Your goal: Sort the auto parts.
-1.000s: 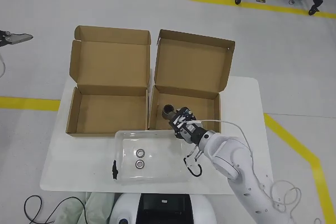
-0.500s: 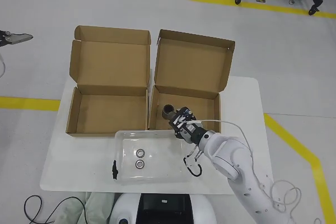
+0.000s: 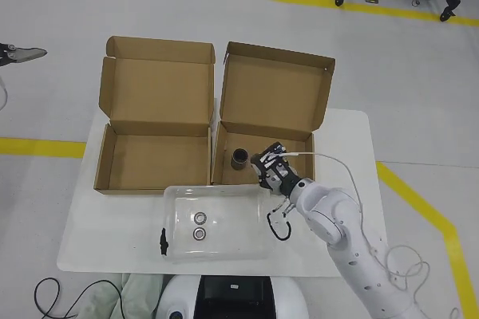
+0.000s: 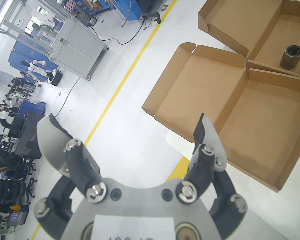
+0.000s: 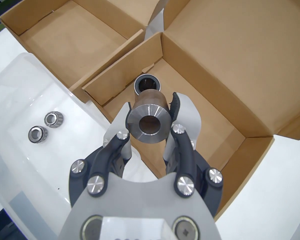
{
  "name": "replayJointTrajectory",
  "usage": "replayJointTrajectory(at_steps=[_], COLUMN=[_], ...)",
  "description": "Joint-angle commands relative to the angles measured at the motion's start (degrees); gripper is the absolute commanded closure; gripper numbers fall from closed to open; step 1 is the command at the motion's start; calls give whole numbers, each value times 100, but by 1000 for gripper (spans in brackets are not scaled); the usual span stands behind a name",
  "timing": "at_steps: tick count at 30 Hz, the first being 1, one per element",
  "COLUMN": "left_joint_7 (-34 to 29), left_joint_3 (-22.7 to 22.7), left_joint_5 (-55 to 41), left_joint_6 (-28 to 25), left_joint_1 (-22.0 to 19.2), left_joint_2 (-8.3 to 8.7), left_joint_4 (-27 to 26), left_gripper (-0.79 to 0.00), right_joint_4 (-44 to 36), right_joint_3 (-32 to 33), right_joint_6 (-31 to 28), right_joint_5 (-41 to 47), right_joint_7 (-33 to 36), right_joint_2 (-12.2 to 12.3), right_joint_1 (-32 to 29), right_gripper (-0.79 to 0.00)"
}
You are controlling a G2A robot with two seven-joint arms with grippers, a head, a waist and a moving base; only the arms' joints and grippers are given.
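Carrying everything, the white surface (image 3: 343, 159) holds two open cardboard boxes side by side, the left box (image 3: 152, 159) and the right box (image 3: 271, 92), with one clear tray (image 3: 231, 239) just in front of them. The right gripper (image 3: 270, 169) hangs over the right box's front part, its jaws closed on a metal sleeve (image 5: 149, 124) held lying level; half a second ago it sat nearer the tray wall and has since shifted farther over the box. The left gripper (image 4: 126, 126) is off to the side over the floor, well apart from the surface, jaws spread wide with nothing between them. There are two sleeves in all: the second sleeve (image 3: 239, 158) stands upright on the right box's floor near its front left corner. The right wrist view shows the held sleeve's bore, which the top view hides behind the gripper. Two bearings (image 5: 53, 119) (image 5: 38, 134) lie close together in the tray. The top view adds one small black part (image 3: 164, 239) at the tray's left edge.
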Motion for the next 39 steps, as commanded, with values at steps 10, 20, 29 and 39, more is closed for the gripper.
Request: replayJointTrajectory(at_steps=[10,20,29,39], left_joint_7=[0,0,0,0], left_joint_3=[0,0,0,0], left_joint_5=[0,0,0,0], left_joint_6=[0,0,0,0], left_joint_1=[0,0,0,0], left_joint_2=[0,0,0,0], left_joint_4=[0,0,0,0], left_gripper=[-785,-785,-785,-785], right_joint_4=[1028,1962,2629,3018], right_joint_3=[-322,-727,-1047,-1220], right_joint_6=[548,679,721,683], right_joint_5=[250,514,668,760], right_joint_7=[865,1408,1427,1443], right_joint_2=[-170,-347,-508,-624], right_joint_1=[980,1630,2034,2265], right_gripper=[0,0,0,-182])
